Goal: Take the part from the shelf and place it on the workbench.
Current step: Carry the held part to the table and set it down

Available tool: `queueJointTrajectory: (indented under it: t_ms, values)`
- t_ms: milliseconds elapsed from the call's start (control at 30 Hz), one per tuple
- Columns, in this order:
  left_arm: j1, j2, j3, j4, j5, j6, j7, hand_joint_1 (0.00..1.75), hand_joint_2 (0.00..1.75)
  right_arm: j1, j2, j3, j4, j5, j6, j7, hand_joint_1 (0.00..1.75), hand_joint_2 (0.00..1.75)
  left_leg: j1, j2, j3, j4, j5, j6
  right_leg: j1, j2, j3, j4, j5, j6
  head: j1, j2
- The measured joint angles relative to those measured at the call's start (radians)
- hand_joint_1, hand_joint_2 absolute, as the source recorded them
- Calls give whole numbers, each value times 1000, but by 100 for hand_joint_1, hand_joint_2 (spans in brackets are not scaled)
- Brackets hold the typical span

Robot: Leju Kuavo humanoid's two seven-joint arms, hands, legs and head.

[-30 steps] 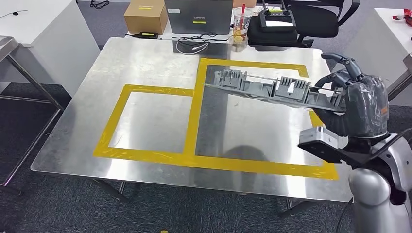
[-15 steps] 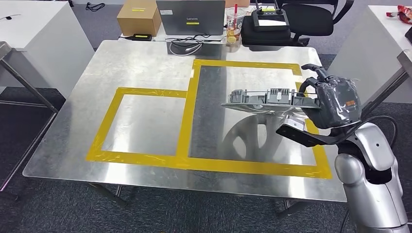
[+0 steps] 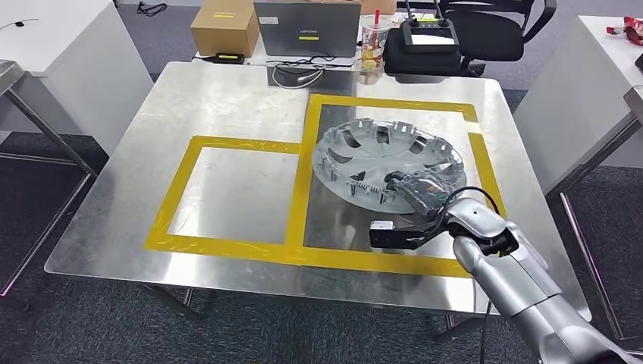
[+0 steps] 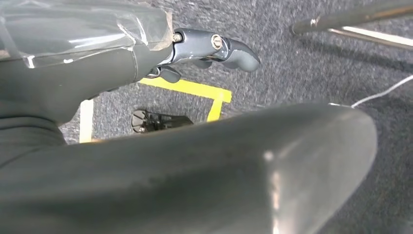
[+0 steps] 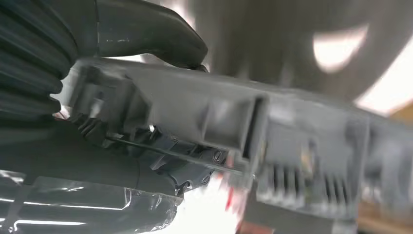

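- The wheel cover is held just above the table, over the right tape square.
- The right hand is at its near edge.
- A box and a laptop sit behind the table.

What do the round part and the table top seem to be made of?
Part: likely moulded plastic, silver-grey, matt; thin ribs and clips along its rim. Table: metal sheet, probably brushed steel; it mirrors light and the part dimly.

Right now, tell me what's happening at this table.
The robot's right hand grips the near rim of a grey wheel cover, which is held above the larger yellow-taped rectangle on the steel workbench. The hand has not let go. The left hand hangs over carpet, holding nothing.
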Motion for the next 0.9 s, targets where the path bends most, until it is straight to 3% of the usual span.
queueJointTrajectory:
  t_ms: [33,100,200,267,333,367,400,433,500,567,700,767,833,867,900]
  values:
    - [0,0,0,-1,0,-4,-3,0,0,-11,11,27,32,-25,18,2,175,175,-1,1,-2,6,-4,-6,2,-1,14,-27,8,-8,-1,0]
    - [0,2,0,-2,-4,-10,-12,0,0,-24,33,69,92,-67,43,11,175,175,1,1,-5,10,-6,-15,6,-1,15,-31,11,-27,-2,0]
    - [0,7,0,-1,-15,-11,-26,0,0,-49,59,101,165,-105,55,21,175,175,7,1,-17,31,-22,-29,1,-1,17,-33,15,-42,-3,0]
    - [1,13,1,2,-27,-8,-41,0,0,-68,75,119,206,-119,52,27,175,175,10,1,-55,118,-72,-37,0,-1,17,-33,15,-49,-6,0]
    - [1,21,2,10,-52,1,-64,0,0,-86,92,135,257,-135,49,40,175,175,13,1,-118,253,-132,-44,2,-1,16,-33,16,-53,-7,0]
    - [1,25,1,16,-66,5,-76,0,0,-93,99,142,282,-141,49,50,175,175,13,1,-139,298,-144,-45,3,-2,16,-33,16,-54,-7,0]
    - [1,29,1,23,-77,9,-87,0,0,-99,105,147,304,-145,49,63,175,175,13,1,-142,304,-138,-45,4,-3,16,-33,16,-54,-8,0]
    - [1,33,1,31,-86,13,-95,0,0,-106,111,152,324,-146,50,80,175,175,13,1,-124,267,-115,-44,4,-4,17,-33,17,-54,-8,0]
    - [0,43,1,45,-97,22,-108,0,0,-123,120,160,357,-139,56,129,175,175,13,1,-46,125,-59,-38,5,-5,18,-33,17,-52,-8,0]
    - [-1,53,1,60,-108,29,-117,0,0,-142,125,163,388,-125,65,191,175,175,8,0,7,30,-34,-29,10,-6,18,-33,18,-44,-6,0]
    - [0,64,1,81,-121,35,-125,0,0,-165,126,160,434,-111,74,256,175,175,5,1,15,12,-24,-2,9,-7,11,-28,16,-23,-4,0]
    - [-1,66,1,87,-123,36,-126,0,0,-169,124,160,449,-108,75,260,175,175,8,3,18,4,-15,11,9,-6,-26,46,-21,-26,-2,0]
    - [-1,68,1,94,-124,37,-127,0,0,-171,123,160,462,-107,75,261,175,175,4,4,15,4,-13,17,10,-5,-92,188,-80,-34,-1,0]
    - [-1,69,1,97,-124,37,-127,0,0,-171,123,160,467,-107,75,261,175,175,2,4,14,4,-12,18,10,-5,-119,243,-98,-34,0,0]
    - [-1,69,1,100,-124,37,-127,0,0,-172,123,160,470,-107,75,262,175,175,0,3,14,5,-12,19,11,-5,-128,264,-100,-32,0,0]
